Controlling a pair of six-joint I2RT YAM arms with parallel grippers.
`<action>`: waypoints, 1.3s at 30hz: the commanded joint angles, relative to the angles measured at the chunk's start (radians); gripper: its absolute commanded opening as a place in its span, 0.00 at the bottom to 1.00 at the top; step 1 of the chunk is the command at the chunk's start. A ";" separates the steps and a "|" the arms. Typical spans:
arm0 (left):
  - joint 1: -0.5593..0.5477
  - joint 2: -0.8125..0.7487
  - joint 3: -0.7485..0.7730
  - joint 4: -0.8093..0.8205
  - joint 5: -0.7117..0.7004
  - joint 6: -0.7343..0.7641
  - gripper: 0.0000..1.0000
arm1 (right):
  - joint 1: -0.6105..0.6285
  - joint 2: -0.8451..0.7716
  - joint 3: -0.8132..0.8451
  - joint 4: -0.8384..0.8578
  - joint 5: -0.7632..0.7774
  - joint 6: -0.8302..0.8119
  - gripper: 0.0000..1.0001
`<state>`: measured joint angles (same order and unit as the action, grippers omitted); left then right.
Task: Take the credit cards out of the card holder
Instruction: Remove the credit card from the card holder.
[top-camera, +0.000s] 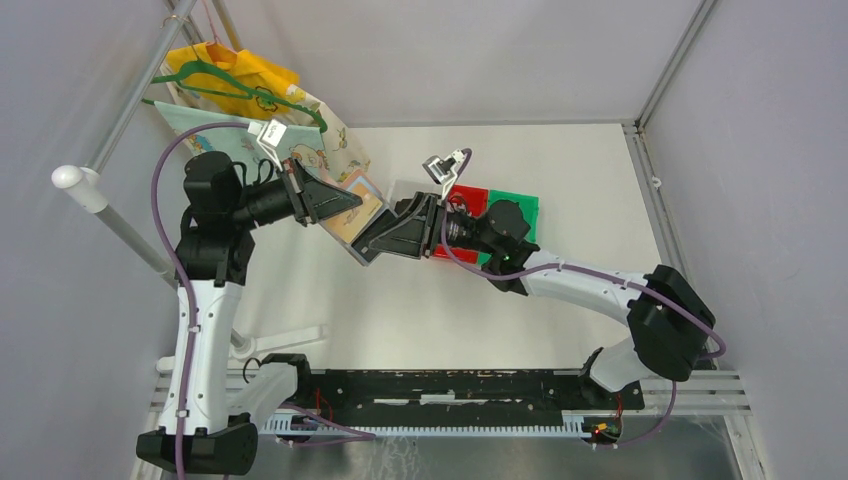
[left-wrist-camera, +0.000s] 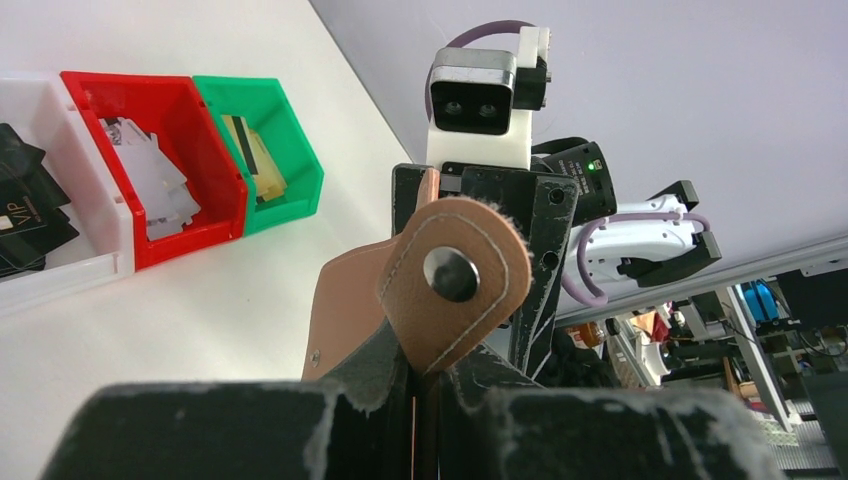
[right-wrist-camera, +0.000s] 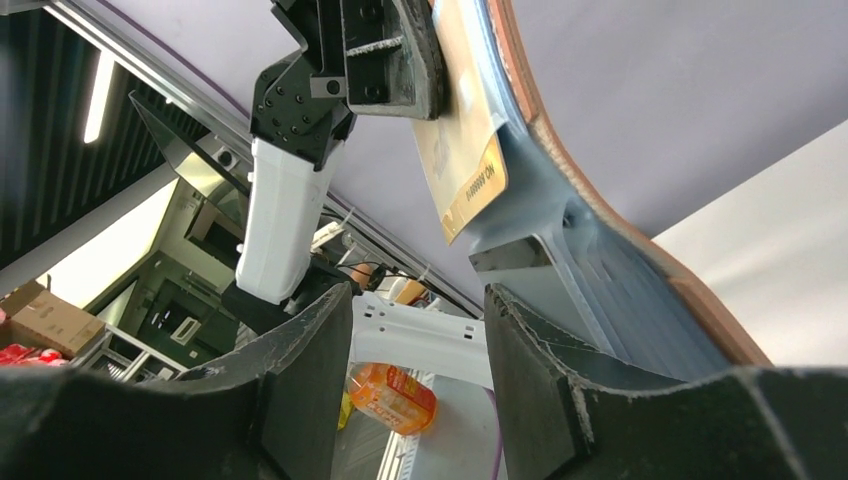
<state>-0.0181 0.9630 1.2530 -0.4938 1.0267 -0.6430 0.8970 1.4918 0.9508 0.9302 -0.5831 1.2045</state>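
The reddish-brown card holder (top-camera: 362, 208) hangs open in the air over the table's middle. My left gripper (top-camera: 352, 205) is shut on it; in the left wrist view the fingers (left-wrist-camera: 360, 375) pinch it just below its snap tab (left-wrist-camera: 455, 280). In the right wrist view its light blue pockets (right-wrist-camera: 600, 270) face me, and a gold credit card (right-wrist-camera: 465, 150) sticks out of a pocket beside the left finger (right-wrist-camera: 390, 60). My right gripper (right-wrist-camera: 415, 345) is open just below that card, its right finger against the pockets. It also shows in the top view (top-camera: 364, 250).
Three bins stand side by side behind the grippers: white (left-wrist-camera: 75, 272) with black cards, red (left-wrist-camera: 215, 165) with white cards, green (left-wrist-camera: 300, 165) with a striped card. They also show behind my right arm (top-camera: 512, 205). Hangers with clothes (top-camera: 240, 85) hang on a rack at the rear left.
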 joint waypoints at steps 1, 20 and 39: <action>0.003 -0.029 -0.002 0.083 0.051 -0.086 0.02 | 0.008 0.022 0.064 0.100 0.008 0.025 0.56; 0.003 -0.065 -0.029 0.110 0.059 -0.130 0.03 | 0.028 0.056 0.114 0.090 0.081 0.021 0.46; 0.003 -0.077 -0.035 0.214 0.140 -0.231 0.22 | 0.033 0.025 0.032 0.198 0.107 0.053 0.00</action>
<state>-0.0132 0.9062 1.2053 -0.3927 1.0740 -0.7803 0.9279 1.5612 1.0050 1.0325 -0.4942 1.2560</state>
